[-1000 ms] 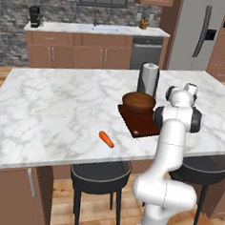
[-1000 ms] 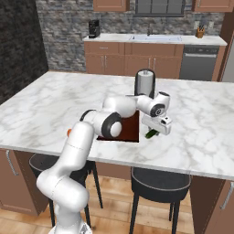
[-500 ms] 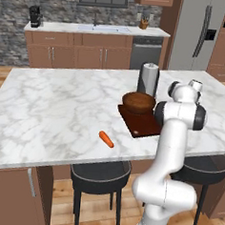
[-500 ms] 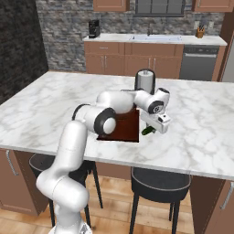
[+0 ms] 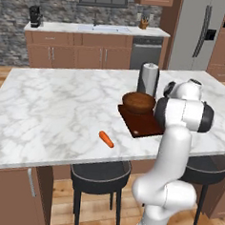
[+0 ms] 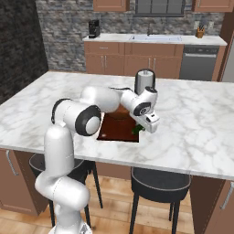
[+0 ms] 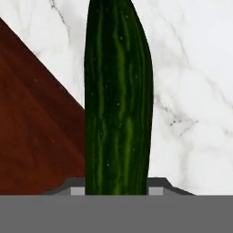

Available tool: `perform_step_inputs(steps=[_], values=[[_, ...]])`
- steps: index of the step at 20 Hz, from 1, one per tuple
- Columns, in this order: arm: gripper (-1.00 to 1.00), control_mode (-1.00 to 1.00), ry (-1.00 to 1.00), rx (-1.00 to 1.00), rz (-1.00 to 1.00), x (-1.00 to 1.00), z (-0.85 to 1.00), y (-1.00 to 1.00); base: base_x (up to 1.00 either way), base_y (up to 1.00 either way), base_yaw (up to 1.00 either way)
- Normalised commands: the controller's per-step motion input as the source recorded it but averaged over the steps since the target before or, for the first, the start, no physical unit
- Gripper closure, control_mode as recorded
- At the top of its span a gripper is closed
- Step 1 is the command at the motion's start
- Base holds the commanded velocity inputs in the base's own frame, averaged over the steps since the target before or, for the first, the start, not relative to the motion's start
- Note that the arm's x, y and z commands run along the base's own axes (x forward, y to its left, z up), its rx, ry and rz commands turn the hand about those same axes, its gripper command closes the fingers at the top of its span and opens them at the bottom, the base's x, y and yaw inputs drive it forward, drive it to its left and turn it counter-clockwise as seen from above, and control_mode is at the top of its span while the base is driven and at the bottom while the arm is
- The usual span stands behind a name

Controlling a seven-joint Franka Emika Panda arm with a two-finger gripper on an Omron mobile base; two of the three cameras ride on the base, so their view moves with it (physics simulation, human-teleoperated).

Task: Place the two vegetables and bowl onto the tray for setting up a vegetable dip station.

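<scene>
Wooden tray (image 5: 146,126) carries the bowl (image 5: 139,102); pincer (image 6: 139,130) grasps the cucumber (image 7: 118,100).

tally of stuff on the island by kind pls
Vegetables: 2, carrot and cucumber
Bowls: 1, bowl
Trays: 1, tray
Paper towel rolls: 1, paper towel roll
Total: 5

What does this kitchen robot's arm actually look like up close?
A glossy white arm of fat rounded tube segments, joined by dark grey, almost black joint bands. It rises from a bulbous white base and narrows to a small white gripper. No loose cables are visible.
</scene>
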Motion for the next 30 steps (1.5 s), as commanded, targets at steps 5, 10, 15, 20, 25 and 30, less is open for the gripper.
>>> perform_step_inputs(steps=[5,10,15,20,25,30], values=[[1.0,-1.0,-0.08,-0.11,-0.06,-0.14,0.0,0.6,0.0,0.0,0.0],[1.0,-1.0,0.0,-0.1,-0.18,0.01,0.02,0.63,0.0,0.0,0.0],[1.0,-1.0,0.0,-0.02,-0.16,0.08,0.0,0.49,0.0,0.0,0.0],[1.0,-1.0,0.01,0.0,-0.15,0.17,0.0,0.39,0.0,0.0,0.0],[1.0,-1.0,0.0,0.0,-0.05,0.3,0.0,0.19,0.0,0.0,0.0],[1.0,-1.0,0.0,0.0,-0.05,0.25,-0.02,0.08,0.0,0.0,0.0]])
